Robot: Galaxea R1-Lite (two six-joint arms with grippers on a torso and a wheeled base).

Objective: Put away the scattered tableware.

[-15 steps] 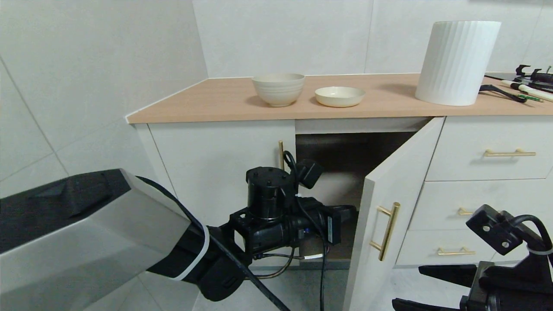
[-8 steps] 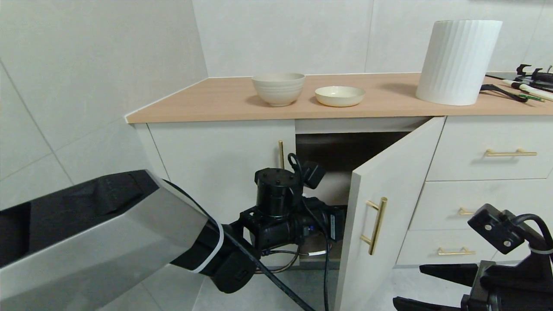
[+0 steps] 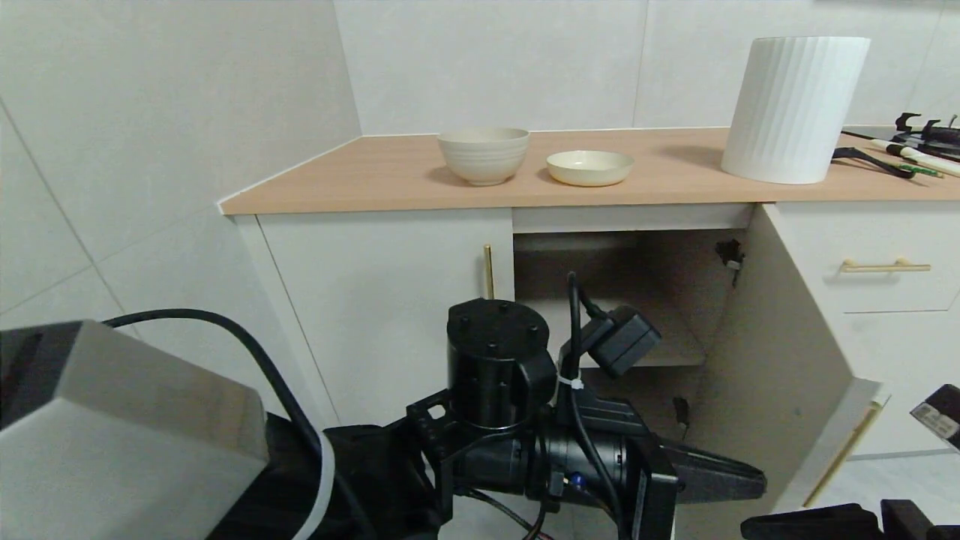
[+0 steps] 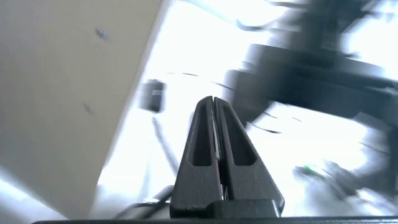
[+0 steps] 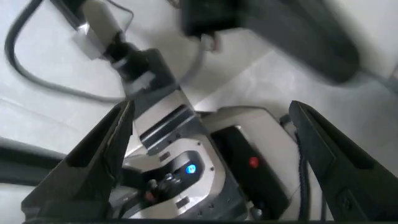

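Head view: the bowl [image 3: 484, 154] and the shallow dish [image 3: 589, 166] sit side by side on the wooden counter [image 3: 337, 180], near each other but not touching, both untouched. Farther to the right on the same counter stand a ribbed white cylinder [image 3: 795, 109] and, at the far edge, a few utensils [image 3: 907, 150].

Below the dishes the cabinet door [image 3: 787, 360] stands swung wide, its brass handle [image 3: 844, 457] low at the outer edge, so the shelf [image 3: 645, 337] inside is in plain sight and looks bare. The neighbouring door on the left is shut.

The left gripper [image 3: 742, 484] hangs low in front of the opening, pointing toward the open door. In the left wrist view its 2 fingers [image 4: 199, 134] are pressed flat together with nothing between them. The right gripper [image 5: 211, 124] is spread wide in its own wrist view — empty as well.

As a judgement, the opening of the cabinet is done and the fetching has not begun: 2 pieces are left to stow. The next move calls for an arm to rise from floor level to counter height, part its jaws and take 1 piece by the rim — the bowl's wall looks the easier grip — then carry it down past the door edge onto the shelf.
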